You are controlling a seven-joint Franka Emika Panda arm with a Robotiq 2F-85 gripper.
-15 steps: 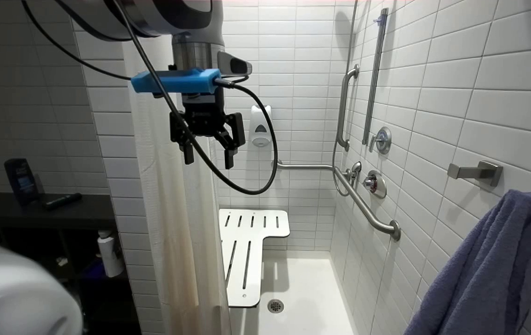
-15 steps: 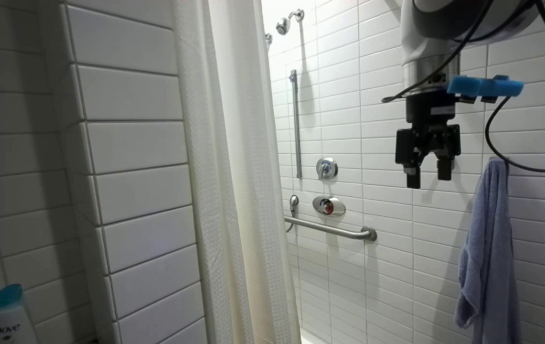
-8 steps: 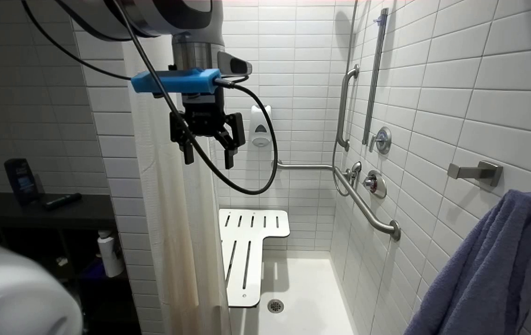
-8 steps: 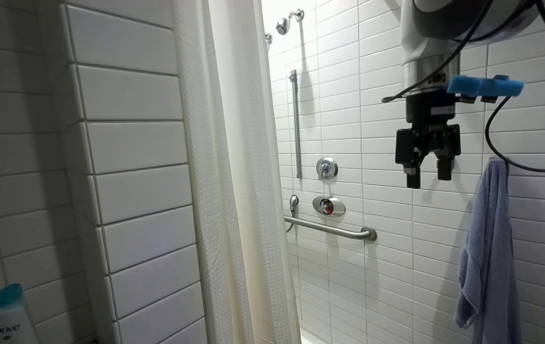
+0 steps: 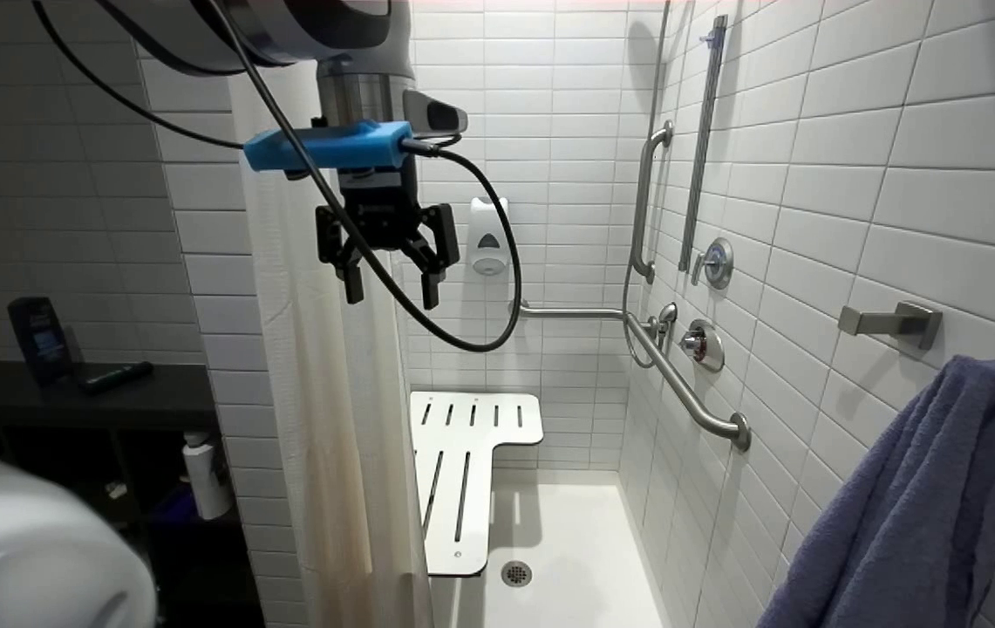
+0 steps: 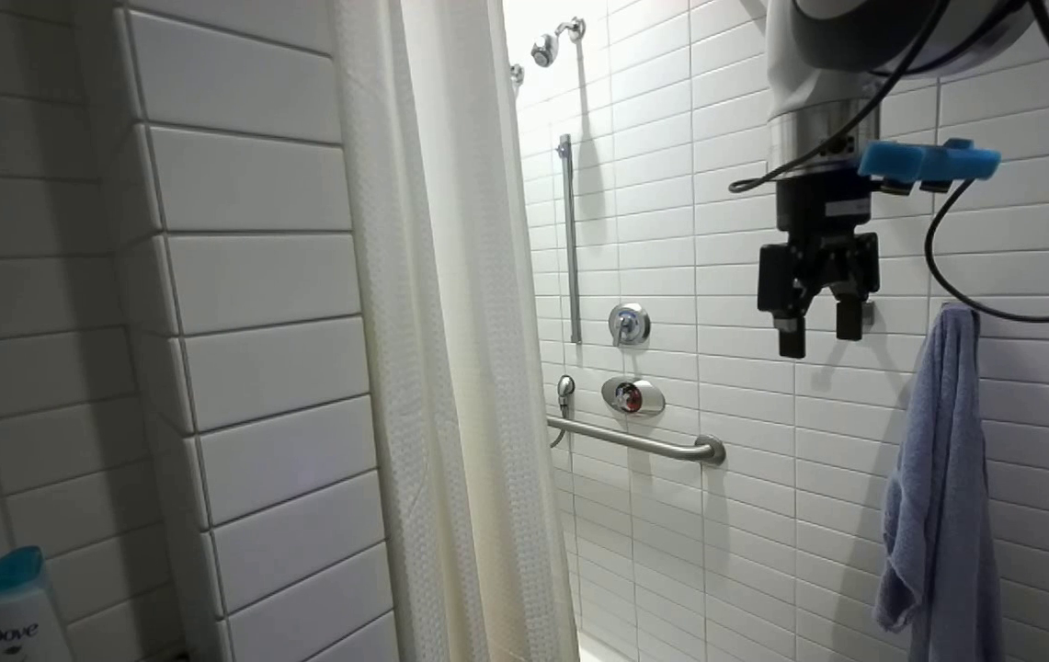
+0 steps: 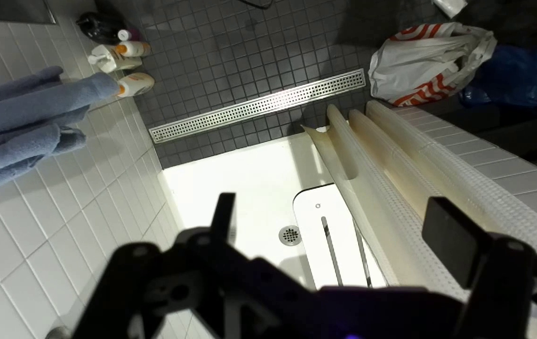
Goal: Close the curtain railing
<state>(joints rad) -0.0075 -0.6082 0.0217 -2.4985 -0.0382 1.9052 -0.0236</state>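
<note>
Hanging pleated, the curtain (image 6: 460, 322) stands apart from the tool (image 6: 820, 336).

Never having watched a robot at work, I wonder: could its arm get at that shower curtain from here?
Probably yes: the jaws stand open, holding nothing, and no obstacle shows between them and the curtain. The looping black cable might catch, though.

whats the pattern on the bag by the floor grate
White bag with orange-red stripes, clearest in the wrist view.
</note>
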